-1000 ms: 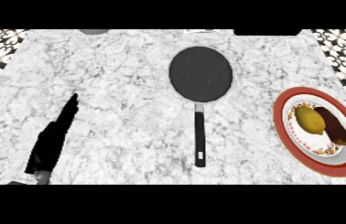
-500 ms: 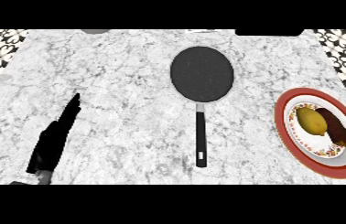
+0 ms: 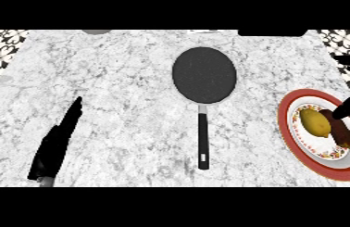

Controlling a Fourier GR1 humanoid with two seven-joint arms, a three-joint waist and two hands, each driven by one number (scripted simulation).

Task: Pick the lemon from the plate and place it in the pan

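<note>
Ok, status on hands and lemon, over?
Left hand open, resting lower left. Right hand over red-rimmed plate beside yellow lemon, grip unclear. Black round pan bare, nothing between.

1. The left hand (image 3: 56, 145) is matte black, long and narrow, tapering to a slim tip.
2. The right hand (image 3: 346, 104) shows only a small black sliver.
</note>
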